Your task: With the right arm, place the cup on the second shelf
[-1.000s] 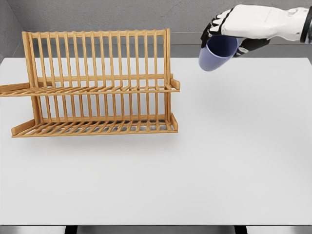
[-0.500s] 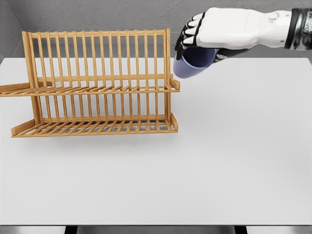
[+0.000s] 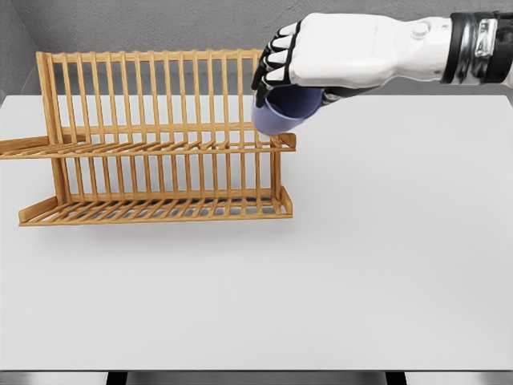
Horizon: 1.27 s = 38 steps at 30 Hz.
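A wooden two-tier dish rack (image 3: 160,136) stands on the left half of the white table (image 3: 361,257). Its upper shelf (image 3: 144,147) is a slatted ledge about halfway up; the lower shelf (image 3: 160,208) rests near the tabletop. My right hand (image 3: 280,68) comes in from the upper right and is shut on a blue-purple cup (image 3: 282,111), held tilted with its base pointing down-left. The cup hangs just above the right end of the upper shelf, in front of the rack's right post. The left arm is out of view.
Both shelves of the rack carry nothing. A grey wall (image 3: 160,24) runs behind the table's far edge.
My right hand has carried the cup leftward, from the open space right of the rack to just over the right end of the upper shelf. The rack has stayed still.
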### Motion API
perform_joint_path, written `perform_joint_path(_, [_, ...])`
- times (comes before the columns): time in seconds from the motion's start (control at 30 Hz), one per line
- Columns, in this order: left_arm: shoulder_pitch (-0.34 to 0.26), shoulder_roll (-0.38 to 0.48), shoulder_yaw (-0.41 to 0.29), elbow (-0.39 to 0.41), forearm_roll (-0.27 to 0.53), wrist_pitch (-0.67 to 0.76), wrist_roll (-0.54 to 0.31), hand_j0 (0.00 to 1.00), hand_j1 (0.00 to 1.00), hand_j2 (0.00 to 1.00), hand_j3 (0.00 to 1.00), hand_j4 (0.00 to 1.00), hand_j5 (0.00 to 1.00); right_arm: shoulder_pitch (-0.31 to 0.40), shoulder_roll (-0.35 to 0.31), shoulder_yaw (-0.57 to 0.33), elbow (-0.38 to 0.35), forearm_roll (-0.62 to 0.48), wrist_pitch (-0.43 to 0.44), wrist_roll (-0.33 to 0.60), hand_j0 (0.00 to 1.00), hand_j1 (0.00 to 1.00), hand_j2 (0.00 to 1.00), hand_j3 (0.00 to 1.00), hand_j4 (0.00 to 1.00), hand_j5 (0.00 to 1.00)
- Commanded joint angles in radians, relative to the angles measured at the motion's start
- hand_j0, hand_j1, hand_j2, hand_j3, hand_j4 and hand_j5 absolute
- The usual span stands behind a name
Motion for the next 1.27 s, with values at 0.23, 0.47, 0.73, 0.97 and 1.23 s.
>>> perform_joint_path(0.23, [0.000,0.000,0.000,0.000,0.000,0.001,0.000,1.00,1.00,1.00,1.00,1.00,1.00,0.006,0.046,0.054,0.004,0.060,0.054,-0.001,0.63,0.63,0.63,0.63,0.63,0.63])
perform_joint_path(0.47, [0.000,0.000,0.000,0.000,0.000,0.001,0.000,1.00,1.00,1.00,1.00,1.00,1.00,0.008,0.046,0.054,0.001,0.060,0.052,-0.001,1.00,1.00,1.00,1.00,1.00,1.00])
perform_joint_path(0.73, [0.000,0.000,0.000,0.000,0.000,0.000,0.000,1.00,1.00,1.00,1.00,1.00,1.00,0.014,-0.063,-0.115,0.054,0.062,0.045,-0.001,1.00,1.00,1.00,1.00,1.00,1.00])
perform_joint_path(0.97, [0.000,0.000,0.000,0.000,0.000,0.001,0.000,1.00,1.00,1.00,1.00,1.00,1.00,0.291,-0.181,-0.268,0.298,0.062,-0.028,-0.001,1.00,1.00,1.00,1.00,1.00,1.00])
perform_joint_path(1.23, [0.000,0.000,0.000,0.000,0.000,0.000,0.000,1.00,1.00,1.00,1.00,1.00,1.00,0.572,-0.172,-0.477,0.235,0.066,-0.028,-0.001,1.00,1.00,1.00,1.00,1.00,1.00])
